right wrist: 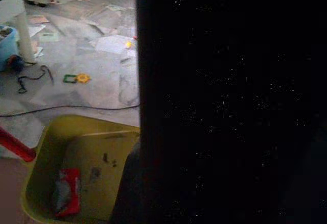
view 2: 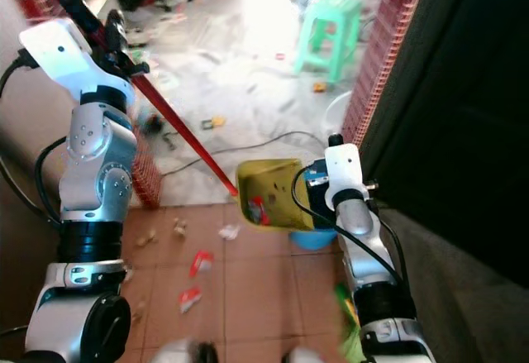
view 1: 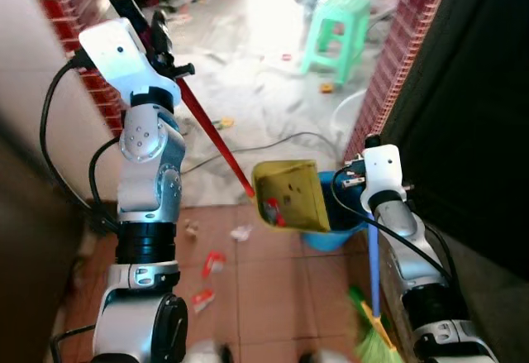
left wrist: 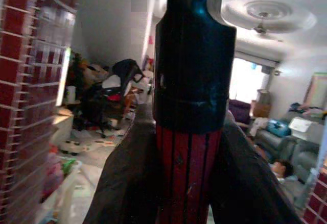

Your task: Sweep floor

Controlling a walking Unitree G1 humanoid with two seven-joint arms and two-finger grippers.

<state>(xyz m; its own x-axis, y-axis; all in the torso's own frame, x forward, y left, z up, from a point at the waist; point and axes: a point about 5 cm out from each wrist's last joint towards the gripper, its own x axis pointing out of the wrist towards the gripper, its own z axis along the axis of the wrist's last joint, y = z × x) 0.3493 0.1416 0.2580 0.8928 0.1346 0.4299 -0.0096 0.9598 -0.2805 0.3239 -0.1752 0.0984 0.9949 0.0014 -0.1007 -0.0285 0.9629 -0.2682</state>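
- The yellow dustpan is lifted off the floor, tilted over the blue bin at the right wall; one red wrapper lies in its lower corner.
- What the blue bin holds cannot be made out; the dustpan covers most of its mouth.
- The dustpan's long red handle runs up and left to the left gripper, raised at head height.
- In the left wrist view the black fingers are clenched on the red, ribbed handle just below its black cap.
- The right gripper is raised, well above the bin; its wrist view is mostly dark and I cannot tell whether it is open or closed.
- A broom with a blue stick and green bristles stands along the right arm, bristles at the floor.
- Still on the terracotta tiles: two red wrappers, one white scrap, and a few small crumbs near the left arm.
- On the grey floor beyond: one green stool, one black cable, one small yellow-green piece, scattered papers.
- The robot stands in a doorway: red brick edges on both sides, a dark panel on the right, so side room is narrow; the floor ahead is open but littered.
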